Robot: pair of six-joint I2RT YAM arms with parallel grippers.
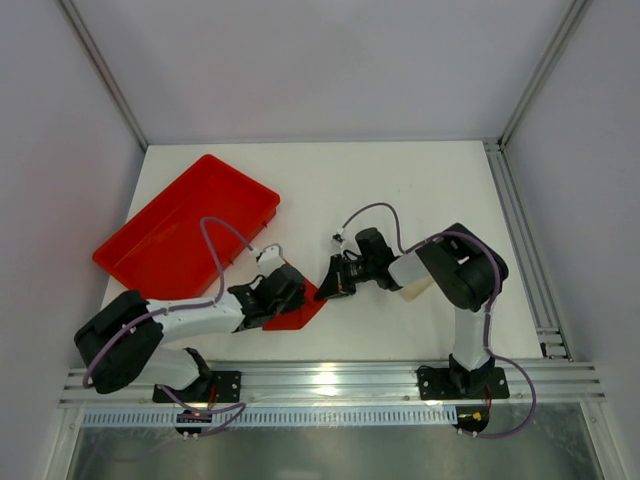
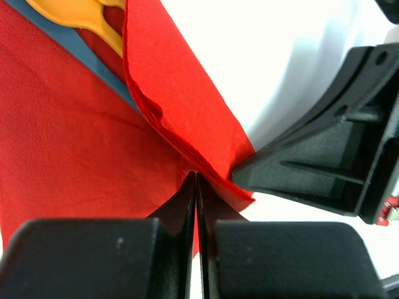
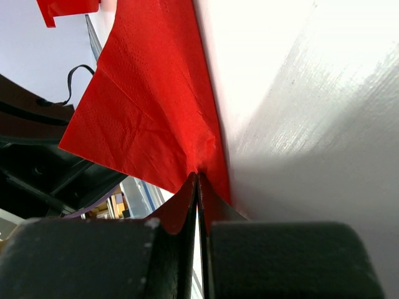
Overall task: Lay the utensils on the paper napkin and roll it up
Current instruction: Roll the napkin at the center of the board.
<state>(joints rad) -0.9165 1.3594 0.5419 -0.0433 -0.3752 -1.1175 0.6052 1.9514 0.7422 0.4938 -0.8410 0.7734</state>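
From above, my left gripper (image 1: 283, 290) and my right gripper (image 1: 333, 278) meet at the near middle of the white table (image 1: 420, 190), both at the paper napkin (image 1: 300, 312), which lies folded between them; the red plastic tray (image 1: 190, 225) sits apart at the far left; no utensil shows from up here, so I cannot count them.

From my left wrist, my fingers are clenched tip to tip, and as far as I can judge they pinch a layer of the napkin at its near edge; one flap is folded over the flat sheet in a raised, doubled ridge; at the top left a yellow-orange utensil (image 2: 93, 15) lies on the napkin, its end running under that flap; my right gripper's black finger presses in at the flap's corner.

From my right wrist, my fingers are shut on a corner of the napkin, the folded paper lying low along the table, slightly creased by my fingertips.

My reading: at least one utensil is placed and the first fold is made; the rolling has only begun, and the napkin has yet to be wound into a closed roll around the cutlery.
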